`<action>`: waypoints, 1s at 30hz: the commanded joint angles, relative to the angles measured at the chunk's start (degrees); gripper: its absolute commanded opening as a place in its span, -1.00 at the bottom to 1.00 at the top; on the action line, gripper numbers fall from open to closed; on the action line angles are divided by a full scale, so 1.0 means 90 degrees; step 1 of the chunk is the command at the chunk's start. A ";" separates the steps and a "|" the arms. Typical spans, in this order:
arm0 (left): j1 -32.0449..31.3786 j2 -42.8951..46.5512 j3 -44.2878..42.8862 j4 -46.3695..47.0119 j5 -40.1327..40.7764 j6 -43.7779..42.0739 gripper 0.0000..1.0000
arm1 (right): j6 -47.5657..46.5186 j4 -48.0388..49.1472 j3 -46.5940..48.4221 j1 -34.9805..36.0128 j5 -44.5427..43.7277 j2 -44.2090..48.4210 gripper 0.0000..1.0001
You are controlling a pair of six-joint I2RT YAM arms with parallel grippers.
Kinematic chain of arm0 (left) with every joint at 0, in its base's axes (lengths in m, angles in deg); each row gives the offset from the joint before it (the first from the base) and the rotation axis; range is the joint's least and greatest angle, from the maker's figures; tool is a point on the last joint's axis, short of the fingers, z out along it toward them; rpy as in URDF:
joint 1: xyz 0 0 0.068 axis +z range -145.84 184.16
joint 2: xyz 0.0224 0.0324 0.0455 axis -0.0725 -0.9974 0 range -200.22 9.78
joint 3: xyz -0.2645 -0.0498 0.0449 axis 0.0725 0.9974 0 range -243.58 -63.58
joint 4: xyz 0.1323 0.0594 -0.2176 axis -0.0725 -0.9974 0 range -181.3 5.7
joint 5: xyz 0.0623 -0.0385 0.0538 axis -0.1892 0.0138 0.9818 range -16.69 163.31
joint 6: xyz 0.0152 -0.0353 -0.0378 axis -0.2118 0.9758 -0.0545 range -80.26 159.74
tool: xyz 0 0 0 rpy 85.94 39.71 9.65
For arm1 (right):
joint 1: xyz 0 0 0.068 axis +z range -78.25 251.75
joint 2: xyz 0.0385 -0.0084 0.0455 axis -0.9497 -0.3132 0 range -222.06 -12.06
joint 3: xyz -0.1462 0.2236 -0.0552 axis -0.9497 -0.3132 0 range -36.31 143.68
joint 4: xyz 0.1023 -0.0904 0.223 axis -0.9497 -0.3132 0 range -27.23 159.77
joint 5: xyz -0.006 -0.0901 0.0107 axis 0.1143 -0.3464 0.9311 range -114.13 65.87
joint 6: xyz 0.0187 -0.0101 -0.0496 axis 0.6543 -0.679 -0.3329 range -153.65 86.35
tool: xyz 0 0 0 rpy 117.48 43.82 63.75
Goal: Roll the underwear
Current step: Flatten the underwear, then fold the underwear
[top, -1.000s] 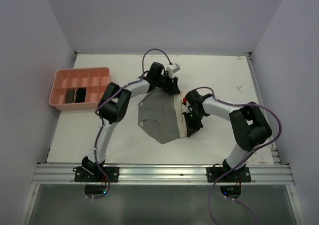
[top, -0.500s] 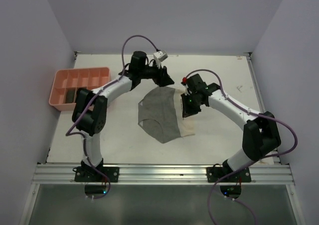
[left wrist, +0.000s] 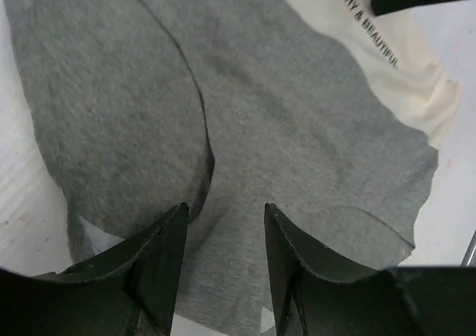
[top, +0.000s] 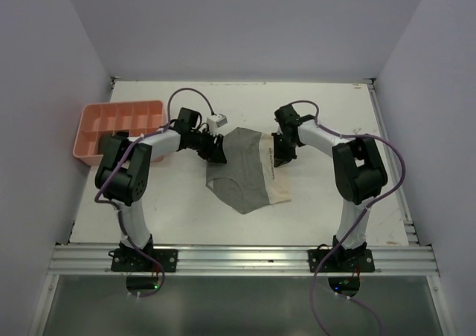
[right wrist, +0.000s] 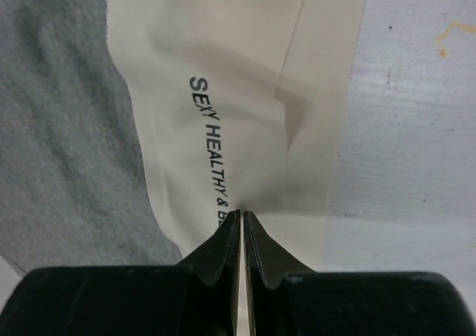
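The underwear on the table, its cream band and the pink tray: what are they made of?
Underwear: looks like soft knit, maybe cotton jersey; heathered grey, matte, drapes in folds. Cream band: smoother woven elastic, probably; faint sheen, printed lettering. Pink tray: likely moulded plastic; rigid, evenly coloured thin walls.

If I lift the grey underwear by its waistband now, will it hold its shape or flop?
Probably floppy: the underwear lies flat with soft folds and a curled edge, so it should drape from any pinch. It looks thin, so likely light. The waistband creases toward the right gripper, so pushing may bunch it.
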 commanded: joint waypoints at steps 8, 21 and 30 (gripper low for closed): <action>0.0208 -0.0419 0.0019 -0.1268 0.0166 -0.1087 -0.09 | -0.0526 -0.0086 -0.0744 -0.0044 0.0534 0.0446 -0.90; 0.0218 0.0656 -0.1142 -0.0893 -0.1418 -0.1600 0.07 | -0.0887 0.0176 0.0455 -0.0394 0.0946 0.1358 -0.52; 0.0228 -0.1538 -0.3182 0.0058 0.0359 -0.0727 0.04 | -0.1356 -0.0028 0.2506 -0.0747 0.0544 -0.0880 -0.43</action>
